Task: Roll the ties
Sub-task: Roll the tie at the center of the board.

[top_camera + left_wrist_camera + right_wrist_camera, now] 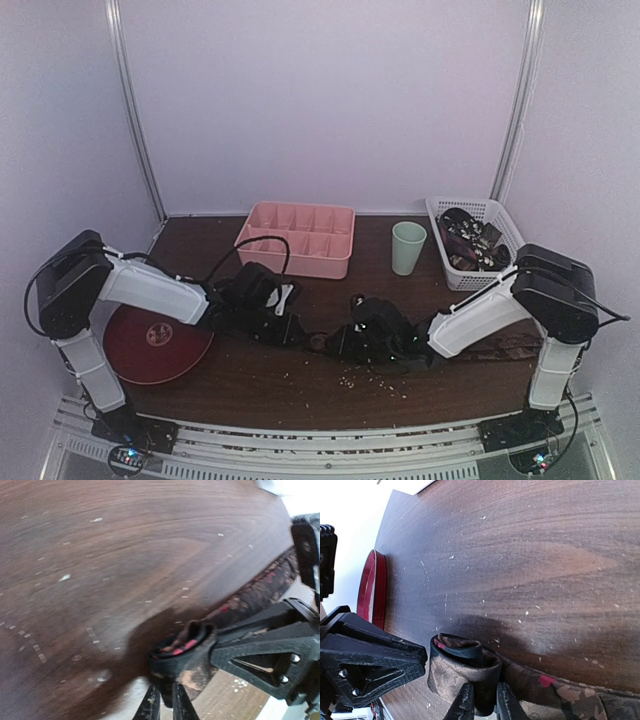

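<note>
Tie [462,667], its coil barely started, lies mid-surface [530,555]. The right gripper [484,697] pinches the coil's rim; the left gripper is just beside it. Fabric judged light, limp and slippery: hold the coil edges, not the flat tail trailing towards the right arm.

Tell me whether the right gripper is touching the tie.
Touching. The right wrist view shows the right gripper with its fingers pinching the tie at its rolled end, with no gap.
</note>
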`<action>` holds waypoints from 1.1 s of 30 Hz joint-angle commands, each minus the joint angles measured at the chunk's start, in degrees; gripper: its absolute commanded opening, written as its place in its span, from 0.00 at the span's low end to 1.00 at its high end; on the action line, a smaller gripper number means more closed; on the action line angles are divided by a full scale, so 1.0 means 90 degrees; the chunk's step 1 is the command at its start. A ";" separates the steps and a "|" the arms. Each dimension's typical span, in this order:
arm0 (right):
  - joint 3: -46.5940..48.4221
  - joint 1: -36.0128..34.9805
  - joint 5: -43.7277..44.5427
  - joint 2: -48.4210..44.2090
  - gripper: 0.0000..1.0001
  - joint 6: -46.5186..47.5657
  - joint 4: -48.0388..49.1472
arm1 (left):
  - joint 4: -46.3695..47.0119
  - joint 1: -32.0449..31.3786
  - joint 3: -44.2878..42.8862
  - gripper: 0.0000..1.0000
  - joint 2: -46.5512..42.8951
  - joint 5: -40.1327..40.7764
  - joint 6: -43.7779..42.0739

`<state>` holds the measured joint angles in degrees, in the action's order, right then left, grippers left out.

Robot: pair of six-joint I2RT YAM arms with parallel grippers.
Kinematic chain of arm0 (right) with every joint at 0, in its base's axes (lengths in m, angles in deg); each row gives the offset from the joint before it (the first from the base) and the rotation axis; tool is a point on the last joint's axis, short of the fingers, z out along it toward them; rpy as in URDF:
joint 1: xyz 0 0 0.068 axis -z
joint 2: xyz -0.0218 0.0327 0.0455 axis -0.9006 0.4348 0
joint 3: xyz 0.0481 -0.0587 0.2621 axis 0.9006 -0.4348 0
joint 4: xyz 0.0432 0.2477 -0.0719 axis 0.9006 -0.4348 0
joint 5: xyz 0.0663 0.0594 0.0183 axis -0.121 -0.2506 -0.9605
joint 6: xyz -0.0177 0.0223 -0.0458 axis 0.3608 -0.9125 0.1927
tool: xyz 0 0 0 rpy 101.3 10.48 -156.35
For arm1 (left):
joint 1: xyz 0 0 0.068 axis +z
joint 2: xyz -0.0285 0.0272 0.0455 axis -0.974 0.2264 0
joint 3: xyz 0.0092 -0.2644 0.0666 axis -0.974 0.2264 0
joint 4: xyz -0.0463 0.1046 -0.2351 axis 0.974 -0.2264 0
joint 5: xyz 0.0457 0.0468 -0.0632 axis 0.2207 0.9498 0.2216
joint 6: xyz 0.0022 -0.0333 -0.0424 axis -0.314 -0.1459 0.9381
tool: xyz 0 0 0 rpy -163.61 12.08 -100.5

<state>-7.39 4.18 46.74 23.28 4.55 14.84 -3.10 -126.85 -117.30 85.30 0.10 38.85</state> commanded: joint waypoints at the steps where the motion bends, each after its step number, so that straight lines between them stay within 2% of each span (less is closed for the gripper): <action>1: 0.0264 0.0032 -0.0037 0.0309 0.17 0.0206 -0.0284 | -0.0251 0.0030 0.0024 0.10 -0.0365 0.0807 0.0161; 6: 0.0450 0.0027 -0.0269 0.0569 0.16 0.0181 -0.0264 | -0.0715 0.0271 0.0151 0.07 -0.0567 0.1110 0.0090; 13: 0.0872 -0.0057 -0.0445 0.0774 0.16 0.0179 -0.0382 | -0.0724 0.0647 0.0651 0.04 -0.1081 0.1233 0.0007; 20: 0.1021 -0.0061 -0.0366 0.0698 0.17 0.0281 -0.0602 | 0.0185 0.0721 0.0901 0.00 -0.1072 0.0337 -0.0278; 23: 0.0998 -0.0056 -0.0355 0.0636 0.20 0.0304 -0.0615 | 0.0652 0.0719 0.0942 0.02 -0.1184 -0.0060 -0.0262; 24: 0.1002 -0.0056 -0.0327 0.0565 0.22 0.0322 -0.0623 | 0.0711 0.0709 0.0806 0.05 -0.1041 -0.0360 -0.0313; 28: 0.1085 -0.0042 -0.0251 0.0494 0.23 0.0420 -0.0735 | 0.0903 0.0667 0.0680 0.12 -0.0768 -0.0663 -0.0489; 33: 0.1121 -0.0018 -0.0238 0.0500 0.22 0.0466 -0.0770 | 0.0681 0.0660 0.0318 0.17 -0.0464 -0.0399 -0.0876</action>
<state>1.79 3.87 43.73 29.05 7.64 10.71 1.42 -120.69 -110.88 78.90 -3.39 34.83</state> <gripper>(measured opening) 0.225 0.162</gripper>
